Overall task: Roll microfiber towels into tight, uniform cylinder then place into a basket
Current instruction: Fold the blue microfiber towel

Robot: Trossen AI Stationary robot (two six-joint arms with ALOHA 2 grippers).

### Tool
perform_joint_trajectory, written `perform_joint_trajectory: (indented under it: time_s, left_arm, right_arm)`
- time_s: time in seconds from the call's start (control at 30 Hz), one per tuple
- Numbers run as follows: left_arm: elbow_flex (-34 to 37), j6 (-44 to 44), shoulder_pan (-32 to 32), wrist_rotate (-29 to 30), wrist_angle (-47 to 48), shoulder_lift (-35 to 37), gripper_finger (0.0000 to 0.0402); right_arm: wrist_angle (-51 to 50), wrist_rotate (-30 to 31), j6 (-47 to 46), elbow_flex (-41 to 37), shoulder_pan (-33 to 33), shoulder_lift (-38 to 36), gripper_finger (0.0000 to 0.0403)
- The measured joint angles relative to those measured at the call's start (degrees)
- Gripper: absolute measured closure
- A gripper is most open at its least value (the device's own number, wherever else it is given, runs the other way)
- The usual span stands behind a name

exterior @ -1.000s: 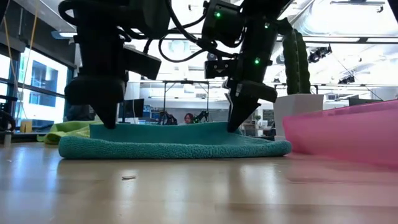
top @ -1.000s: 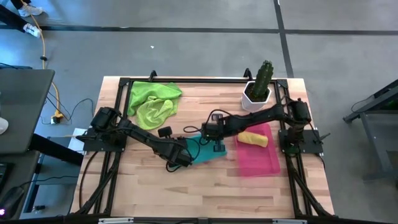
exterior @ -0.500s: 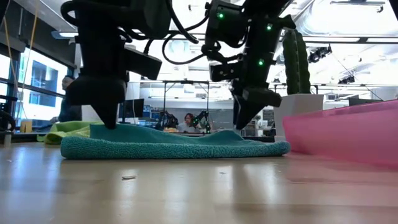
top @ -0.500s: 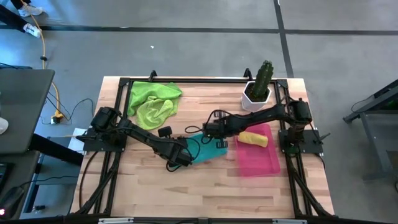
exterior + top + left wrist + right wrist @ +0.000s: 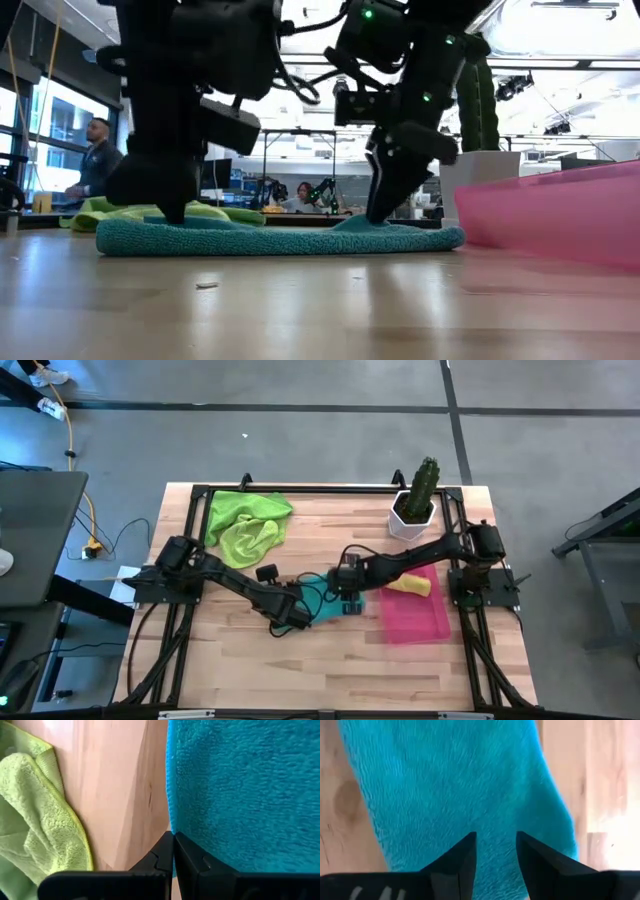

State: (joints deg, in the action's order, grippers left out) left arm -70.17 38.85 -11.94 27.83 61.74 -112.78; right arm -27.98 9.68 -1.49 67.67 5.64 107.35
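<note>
A teal microfiber towel (image 5: 322,600) lies flat on the wooden table at its middle, and both grippers stand over it. My left gripper (image 5: 292,618) is shut at the towel's left edge (image 5: 169,810). My right gripper (image 5: 495,840) is open, its fingers pointing down at the towel's right part (image 5: 400,236). A yellow rolled towel (image 5: 408,584) lies in the pink basket (image 5: 420,622) to the right. Two lime green towels (image 5: 245,525) lie crumpled at the far left. My left gripper is shut on the teal towel's left edge (image 5: 170,827), right at its fingertips. The fingers come from above, pointing down. The edge lies on the table under them (image 5: 150,232). My right gripper's open fingertips (image 5: 383,212) stand on the towel's top from above, where the cloth bulges up a little (image 5: 352,224). The towel lies flat beneath them.
A white pot with a green cactus (image 5: 415,500) stands at the far right, behind the basket. The basket's pink wall (image 5: 560,215) rises just right of the teal towel. People show in the room beyond the table. Bare wood lies along the near edge.
My right gripper has opened and let go of the towel's raised upper layer. It has gone toward the table's near edge and come down on the towel again. The layer has sunk, so the towel now lies lower and flatter.
</note>
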Motion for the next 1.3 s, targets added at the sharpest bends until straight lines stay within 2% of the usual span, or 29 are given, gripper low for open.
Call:
perform_joint_trajectory:
  time_s: [0.1,0.3,0.47,0.57,0.77,0.9,1.1,1.2,1.3]
  left_arm:
    - [0.00,0.00,0.22,-0.04,-0.08,-0.82,0.0401]
    - [0.00,2.56,0.74,-3.15,-0.44,-1.21,0.0389]
    - [0.00,7.13,0.74,-5.40,-0.22,-1.00,0.0355]
    - [-0.02,6.68,0.59,-6.37,0.32,-0.97,0.0325]
    - [-2.78,6.92,0.76,-1.73,12.66,-0.93,0.0281]
    - [-5.30,7.53,0.73,-3.38,18.60,-0.86,0.0279]
    - [-8.42,5.61,-2.37,-12.84,18.66,-0.21,0.0287]
    - [-9.75,3.04,-4.66,-13.09,14.30,0.02,0.0293]
    - [-10.76,0.04,-6.58,-10.95,10.15,-0.03,0.0298]
  right_arm:
    - [1.69,2.03,-1.60,-0.85,0.58,0.00,0.0272]
    - [3.85,2.34,-4.73,-3.46,0.48,0.00,0.0272]
    - [5.01,2.33,-5.58,-5.26,0.50,0.00,0.0272]
    - [7.56,2.42,-5.05,-6.80,0.36,-0.12,0.0272]
    - [9.62,5.41,-2.26,-7.83,0.37,-0.18,0.0272]
    - [10.48,8.79,1.76,-7.89,0.16,-0.05,0.0272]
    - [14.08,13.07,12.89,-7.97,-3.35,0.04,0.0272]
    - [18.61,15.78,18.56,-7.97,-6.33,0.04,0.0272]
    - [23.40,16.26,19.22,-7.94,-9.24,0.04,0.0272]
